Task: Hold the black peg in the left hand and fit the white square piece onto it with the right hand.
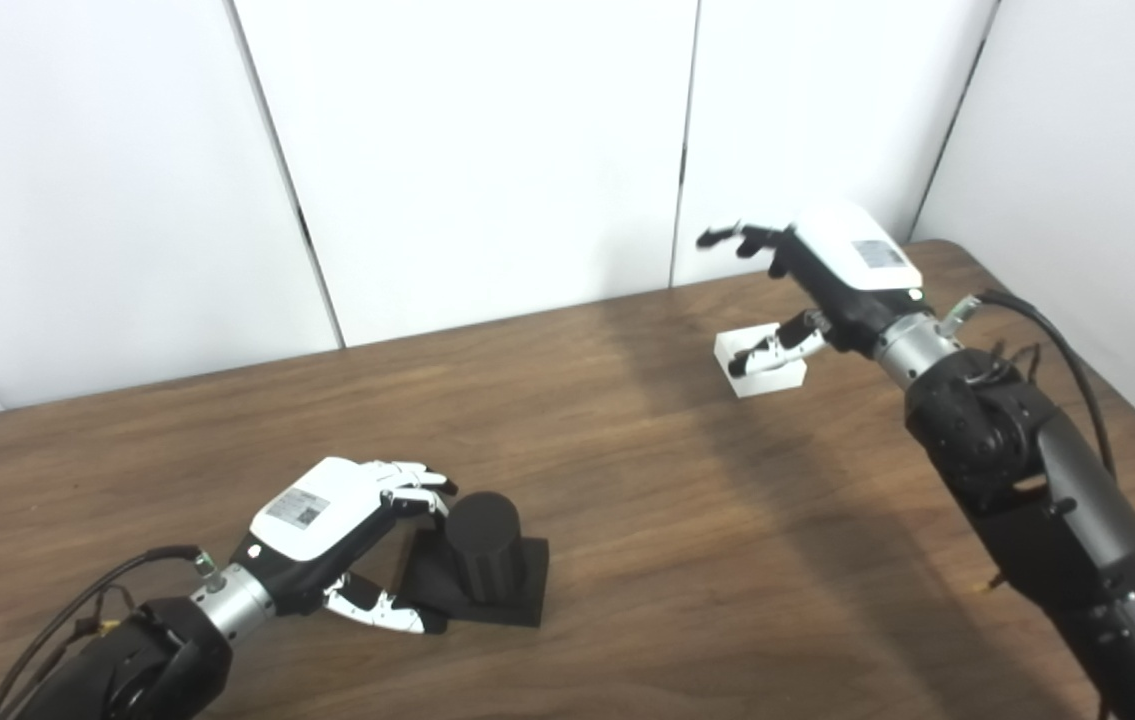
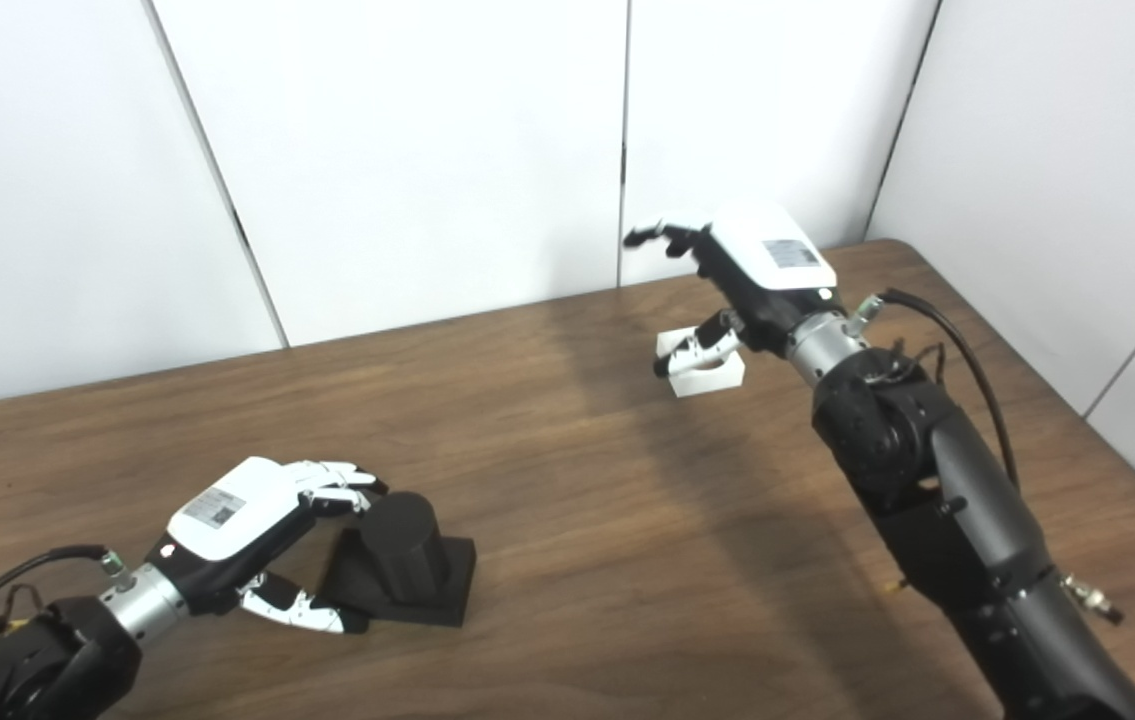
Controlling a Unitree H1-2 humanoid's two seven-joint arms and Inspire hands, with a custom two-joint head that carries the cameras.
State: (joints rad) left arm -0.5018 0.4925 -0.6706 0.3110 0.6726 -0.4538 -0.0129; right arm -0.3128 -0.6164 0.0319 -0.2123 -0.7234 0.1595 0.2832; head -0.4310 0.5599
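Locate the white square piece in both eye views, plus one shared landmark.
Left eye view: white square piece right of centre, upper half, on the table under the right hand.
Right eye view: same piece nearer centre, under that hand.
Shared landmark: black peg at lower left, by the left hand.

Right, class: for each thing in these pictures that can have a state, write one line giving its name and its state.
black peg: upright on its square base, resting on the table, not lifted.
white square piece: lying flat on the table, far from the peg, not fitted.
left hand: open, fingers curled around the peg's side, no firm grasp visible.
right hand: open, raised over the white piece, thumb reaching across it.
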